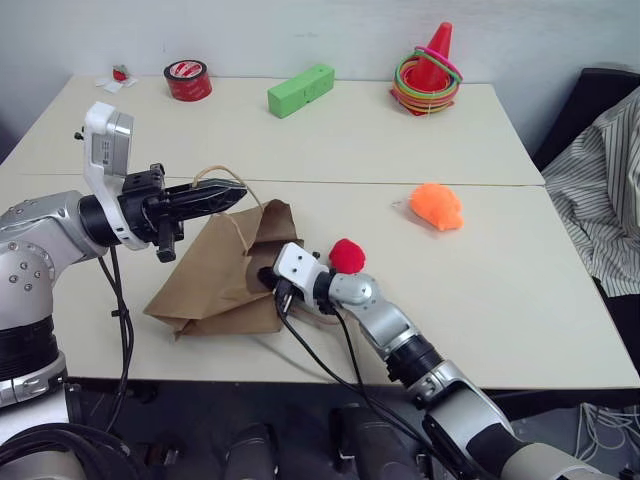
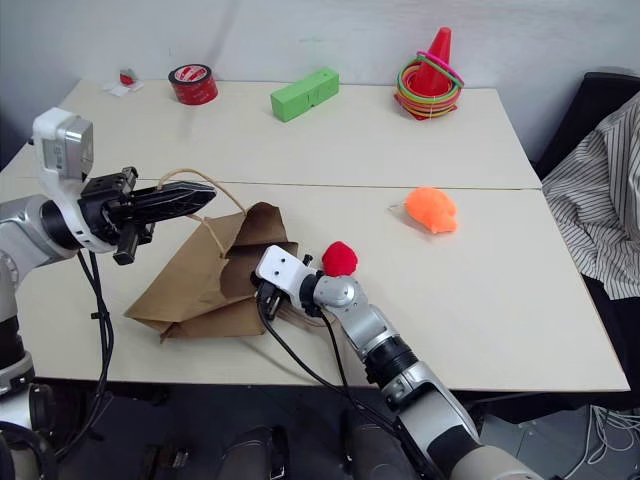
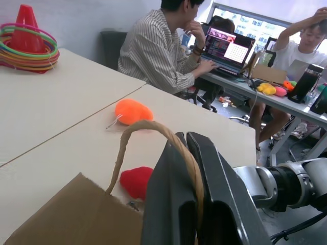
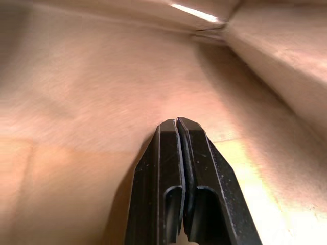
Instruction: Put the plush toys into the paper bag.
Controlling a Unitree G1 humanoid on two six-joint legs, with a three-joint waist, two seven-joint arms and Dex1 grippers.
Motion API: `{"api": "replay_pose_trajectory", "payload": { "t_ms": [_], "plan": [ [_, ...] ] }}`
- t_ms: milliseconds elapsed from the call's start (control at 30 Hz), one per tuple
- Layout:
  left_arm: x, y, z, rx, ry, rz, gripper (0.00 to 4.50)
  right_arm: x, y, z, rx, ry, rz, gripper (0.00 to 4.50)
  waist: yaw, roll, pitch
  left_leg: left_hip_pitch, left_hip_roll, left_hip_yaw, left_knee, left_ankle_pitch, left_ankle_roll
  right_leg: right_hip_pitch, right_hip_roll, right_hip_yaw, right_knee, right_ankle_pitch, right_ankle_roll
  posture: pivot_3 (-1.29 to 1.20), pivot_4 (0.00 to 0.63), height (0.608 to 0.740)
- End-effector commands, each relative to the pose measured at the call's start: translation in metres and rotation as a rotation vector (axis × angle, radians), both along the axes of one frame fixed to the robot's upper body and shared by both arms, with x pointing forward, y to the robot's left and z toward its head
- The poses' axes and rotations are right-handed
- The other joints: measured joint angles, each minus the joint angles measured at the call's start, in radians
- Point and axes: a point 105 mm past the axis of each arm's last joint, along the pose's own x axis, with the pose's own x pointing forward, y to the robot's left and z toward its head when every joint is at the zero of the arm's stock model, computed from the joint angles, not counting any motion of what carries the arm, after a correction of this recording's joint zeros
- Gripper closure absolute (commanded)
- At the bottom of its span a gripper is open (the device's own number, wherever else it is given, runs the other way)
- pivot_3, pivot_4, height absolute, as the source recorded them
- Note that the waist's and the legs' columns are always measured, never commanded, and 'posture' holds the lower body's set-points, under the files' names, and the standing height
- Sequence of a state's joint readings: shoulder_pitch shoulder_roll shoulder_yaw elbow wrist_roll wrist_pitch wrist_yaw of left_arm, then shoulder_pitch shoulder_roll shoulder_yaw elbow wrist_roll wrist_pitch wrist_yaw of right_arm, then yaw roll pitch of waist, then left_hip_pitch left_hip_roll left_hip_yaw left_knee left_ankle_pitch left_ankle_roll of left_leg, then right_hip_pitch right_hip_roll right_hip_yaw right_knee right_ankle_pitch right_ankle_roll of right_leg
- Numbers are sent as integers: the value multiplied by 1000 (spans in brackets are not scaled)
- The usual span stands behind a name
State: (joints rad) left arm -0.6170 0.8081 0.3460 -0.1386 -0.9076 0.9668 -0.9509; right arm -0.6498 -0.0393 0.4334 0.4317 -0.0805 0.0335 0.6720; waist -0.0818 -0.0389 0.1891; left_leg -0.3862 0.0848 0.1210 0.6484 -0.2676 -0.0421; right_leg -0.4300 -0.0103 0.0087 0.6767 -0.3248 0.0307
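Observation:
The brown paper bag [image 1: 215, 275] lies creased on the near table, its mouth raised toward the right. My left gripper [image 1: 235, 195] is shut on the bag's cord handle [image 3: 153, 127] and holds it up. My right gripper [image 4: 176, 121] is shut with nothing in it, and its fingers are inside the bag's mouth against brown paper. The round red plush toy [image 1: 346, 255] sits on the table just behind my right wrist, outside the bag. The orange plush toy [image 1: 437, 206] lies farther right on the table.
At the back of the far table stand a red tape roll [image 1: 188, 80], a green block [image 1: 300, 90] and an orange cone with coloured rings [image 1: 429, 70]. A person in a striped shirt [image 1: 600, 190] sits at the table's right edge.

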Motion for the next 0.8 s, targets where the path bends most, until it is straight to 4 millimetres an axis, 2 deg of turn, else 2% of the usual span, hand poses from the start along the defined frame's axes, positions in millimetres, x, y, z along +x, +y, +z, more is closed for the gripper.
{"api": "replay_pose_trajectory", "payload": {
  "t_ms": [33, 133, 267, 467, 567, 633, 733, 800],
  "plan": [
    [0, 15, 16, -38, -73, 47, 4500, -15, -11, -28, -98, 85, 59, 4444, 0, 0, 0, 0, 0, 0, 0, 0, 0, 0, 0, 0, 0, 0, 0, 0, 150, 740],
    [-2, 19, 21, -70, -69, 29, 4500, -17, -16, -33, -121, 100, 57, 4444, -1, -1, -1, 1, 0, 0, 0, 0, 0, 1, 0, 0, 0, 0, 0, 0, 150, 740],
    [-9, 21, 16, -31, -23, -17, 4500, -16, -17, -31, -119, 91, 48, 4444, -3, -1, -1, 1, 0, 0, 0, 0, 0, 1, 0, 0, 0, 0, 0, 0, 150, 740],
    [-10, 27, 28, -68, -22, -30, 4500, -14, -20, -34, -144, 109, 29, 4444, -1, -1, -1, 1, 0, 0, 0, 0, -1, 1, 0, 0, 0, 0, 0, 0, 150, 740],
    [-7, 27, 22, -35, -12, -20, 4500, -15, -19, -32, -123, 118, 31, 4444, -2, -2, -1, 1, 0, 0, 0, 0, -1, 1, 0, 0, 0, 0, 0, 0, 150, 740],
    [-6, 22, 11, 15, -3, -25, 4500, -18, -14, -20, -30, 147, 49, 4444, -1, -2, -1, 2, 0, 0, -1, 0, -1, 1, 0, 0, 0, 0, 0, 0, 150, 740],
    [-6, 13, -5, 67, 14, -54, 4500, -24, -12, -2, 65, 162, 99, 3916, -1, -2, -1, 1, 0, 0, -1, 0, 0, 1, -1, 0, 0, 0, 0, 0, 150, 740],
    [-7, 8, -12, 80, 25, -74, 4500, -28, -15, 11, 122, 131, 134, 3202, -2, -2, -1, 1, 0, 0, -1, 0, 0, 0, 0, 0, 0, 0, 0, 0, 150, 740]
  ]
}}
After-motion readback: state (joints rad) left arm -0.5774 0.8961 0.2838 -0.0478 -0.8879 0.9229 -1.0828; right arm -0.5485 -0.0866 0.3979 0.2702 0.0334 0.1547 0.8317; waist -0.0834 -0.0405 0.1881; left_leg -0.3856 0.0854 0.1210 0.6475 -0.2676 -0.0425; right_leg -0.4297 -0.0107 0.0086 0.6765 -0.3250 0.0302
